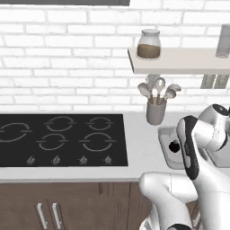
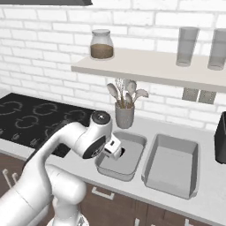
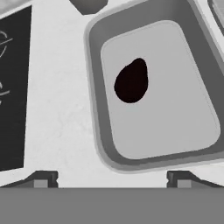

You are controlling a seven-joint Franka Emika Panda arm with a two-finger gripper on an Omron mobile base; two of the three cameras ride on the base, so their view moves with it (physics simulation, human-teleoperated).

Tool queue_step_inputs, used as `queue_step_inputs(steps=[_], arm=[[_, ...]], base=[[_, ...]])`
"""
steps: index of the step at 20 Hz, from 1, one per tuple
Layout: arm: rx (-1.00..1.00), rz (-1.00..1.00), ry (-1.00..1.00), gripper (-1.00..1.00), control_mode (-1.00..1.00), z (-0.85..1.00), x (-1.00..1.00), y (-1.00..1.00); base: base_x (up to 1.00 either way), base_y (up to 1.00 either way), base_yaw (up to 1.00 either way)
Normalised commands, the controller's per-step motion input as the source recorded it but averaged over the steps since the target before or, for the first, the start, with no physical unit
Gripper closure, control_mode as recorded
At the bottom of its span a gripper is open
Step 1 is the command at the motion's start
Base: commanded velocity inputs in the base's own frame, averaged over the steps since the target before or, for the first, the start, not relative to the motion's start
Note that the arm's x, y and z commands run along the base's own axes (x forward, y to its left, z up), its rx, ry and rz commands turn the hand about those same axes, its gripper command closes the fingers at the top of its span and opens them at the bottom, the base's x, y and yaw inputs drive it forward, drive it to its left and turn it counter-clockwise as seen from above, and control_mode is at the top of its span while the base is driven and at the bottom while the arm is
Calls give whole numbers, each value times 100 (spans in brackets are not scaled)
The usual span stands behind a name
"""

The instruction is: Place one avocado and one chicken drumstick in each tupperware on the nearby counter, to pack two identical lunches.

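Observation:
A near-black avocado (image 3: 131, 81) lies loose on the floor of the left tupperware (image 3: 98, 131), a shallow grey tray on the pale counter (image 3: 61, 118). My gripper (image 3: 112, 179) hangs a little above the tray's near rim, open, its fingertips (image 3: 43, 178) wide apart with nothing between them. From the right base view the gripper (image 2: 117, 152) hovers over that tupperware (image 2: 112, 173), and a second, empty tupperware (image 2: 170, 187) sits just to its right. The left base view shows the avocado (image 1: 174, 146) in the tray (image 1: 164, 134) beside my forearm. The chicken drumsticks are out of view.
A black cooktop (image 1: 58, 139) fills the counter to the left. A grey cup of utensils (image 2: 124, 115) stands right behind the left tray. Overhead runs a wall shelf (image 2: 145, 66) with a jar (image 2: 101, 45) and glasses. A dark appliance (image 2: 220, 137) stands at the far right.

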Motion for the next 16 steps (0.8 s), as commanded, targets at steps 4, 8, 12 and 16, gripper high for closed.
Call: queue_step_inputs(steps=[4,8,12,16], arm=[[-6,0,2,-100,-100,14,-47,68],[-3,3,6,-100,-100,0,-14,41],[0,-1,-6,-100,-100,17,-9,26],[0,-2,-14,-100,100,46,-10,20]], base=[[0,0,0],[0,0,0],[0,0,0],[-18,12,-2]])
